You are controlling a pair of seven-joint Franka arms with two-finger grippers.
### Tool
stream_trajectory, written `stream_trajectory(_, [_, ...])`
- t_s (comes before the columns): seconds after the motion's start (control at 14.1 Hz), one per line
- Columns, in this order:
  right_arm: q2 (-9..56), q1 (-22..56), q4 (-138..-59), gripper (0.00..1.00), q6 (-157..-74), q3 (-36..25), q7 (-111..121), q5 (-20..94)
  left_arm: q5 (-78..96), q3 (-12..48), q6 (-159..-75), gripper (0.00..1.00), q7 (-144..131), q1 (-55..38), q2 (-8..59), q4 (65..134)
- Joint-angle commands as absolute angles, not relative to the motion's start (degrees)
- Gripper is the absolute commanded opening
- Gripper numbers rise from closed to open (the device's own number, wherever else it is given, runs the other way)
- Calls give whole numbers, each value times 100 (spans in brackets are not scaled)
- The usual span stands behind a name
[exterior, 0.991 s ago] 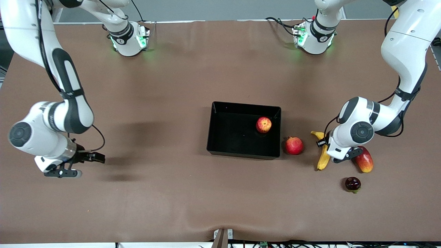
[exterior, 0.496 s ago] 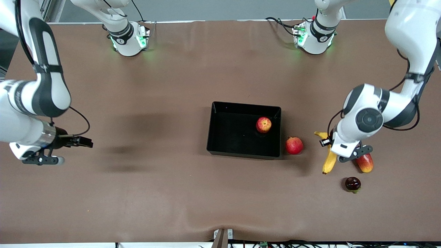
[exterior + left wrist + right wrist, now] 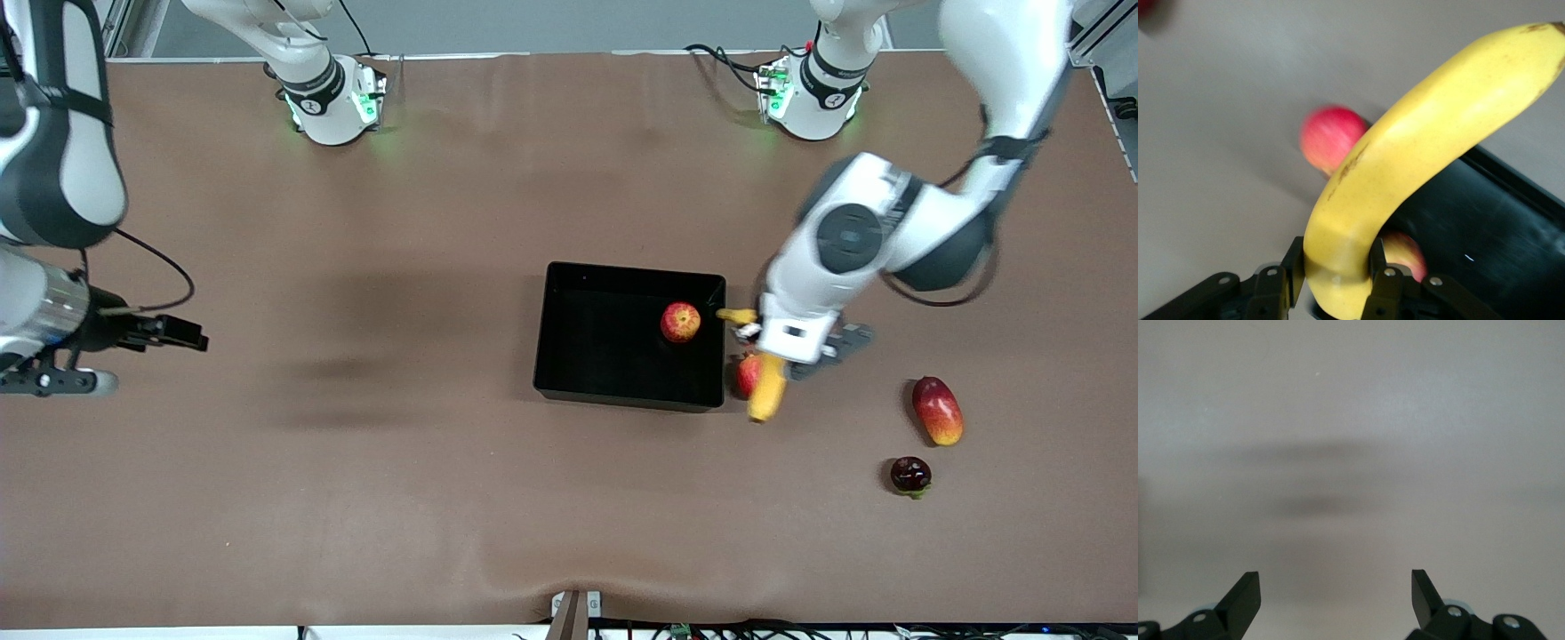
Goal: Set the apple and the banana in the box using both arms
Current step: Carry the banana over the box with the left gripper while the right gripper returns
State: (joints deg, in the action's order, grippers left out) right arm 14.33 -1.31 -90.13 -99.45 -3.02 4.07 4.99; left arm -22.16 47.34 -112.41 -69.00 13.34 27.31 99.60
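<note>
While the right gripper [image 3: 53, 382] hangs with its fingers [image 3: 1245, 597] spread wide and nothing between them, over bare counter [image 3: 356, 498] at the right arm's end, that arm rises. Toward the middle of the counter sits the box [image 3: 569, 387], a shallow black bin with glossy walls. The apple [image 3: 680, 322] lies inside it, close to the wall that faces the left arm's end. Just outside that wall rests a pinkish-red fruit [image 3: 745, 375] on the counter, partly covered in the front view by the banana [image 3: 766, 387]. The left gripper [image 3: 800, 351] is clamped tight on the banana near one end and holds it up in the air, over the pinkish-red fruit and the box's edge; in the left wrist view the long yellow curve [image 3: 1418, 167] crosses above both the fruit [image 3: 1331, 137] and the black wall [image 3: 1511, 183]. Toward the left arm's end lie a red-yellow mango [image 3: 937, 410] and, nearer the front camera, a small dark red fruit [image 3: 910, 475].
</note>
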Motion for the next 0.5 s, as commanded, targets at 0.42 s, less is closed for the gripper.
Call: stream_trajectory(0.42, [230, -272, -8920, 100, -8833, -211, 281, 125, -2320, 3948, -11232, 0, -7436, -938, 3752, 9070])
